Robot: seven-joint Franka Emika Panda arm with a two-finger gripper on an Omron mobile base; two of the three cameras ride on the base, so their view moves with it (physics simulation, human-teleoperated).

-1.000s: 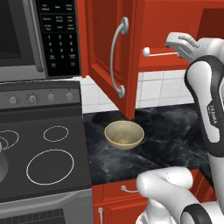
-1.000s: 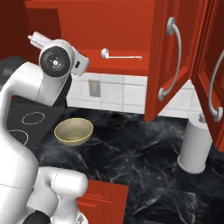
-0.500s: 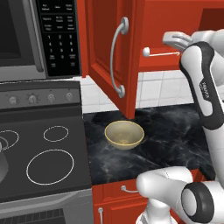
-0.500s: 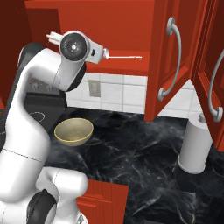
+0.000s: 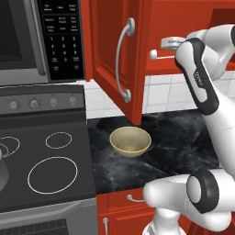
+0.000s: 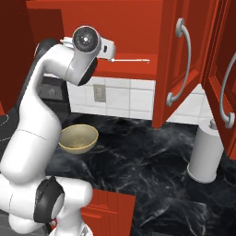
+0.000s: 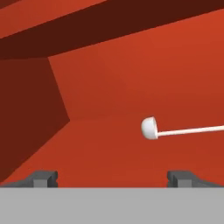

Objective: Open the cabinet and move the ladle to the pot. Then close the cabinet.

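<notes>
**Arm reaches into the open red cabinet, ladle lying ahead on the shelf**

A rendered kitchen with a black marbled stone counter [image 5: 179,147] runs below white wall tiles, and a dark glass stovetop [image 5: 43,160] with ring markings sits at its left end under a black microwave [image 5: 41,39]. Above the counter hangs the red wall cabinet [image 6: 124,27] with two panelled doors; both stand swung open, each with a long curved silver handle [image 5: 123,59].

On the cabinet's bottom shelf lies the white ladle [image 7: 151,128], a small rounded bowl on a long thin straight handle. In the hand view its bowl sits slightly right of centre, and the handle runs off to the right edge. It rests on the red shelf floor, well ahead of the fingertips.

The white arm rises from the base and bends up to the shelf level, its hand pointing into the cabinet. The two-finger gripper [image 7: 113,177] is spread wide and empty, its two dark fingertips [image 7: 43,178] far apart at the bottom of the hand view, touching nothing.

On the counter below, a shallow yellowish bowl [image 5: 130,140] stands near the stovetop's right edge. Farther right, a white paper towel roll on a holder stands upright on the counter beneath the right door. Red base cabinets [image 5: 124,206] with silver pulls front the counter.
</notes>
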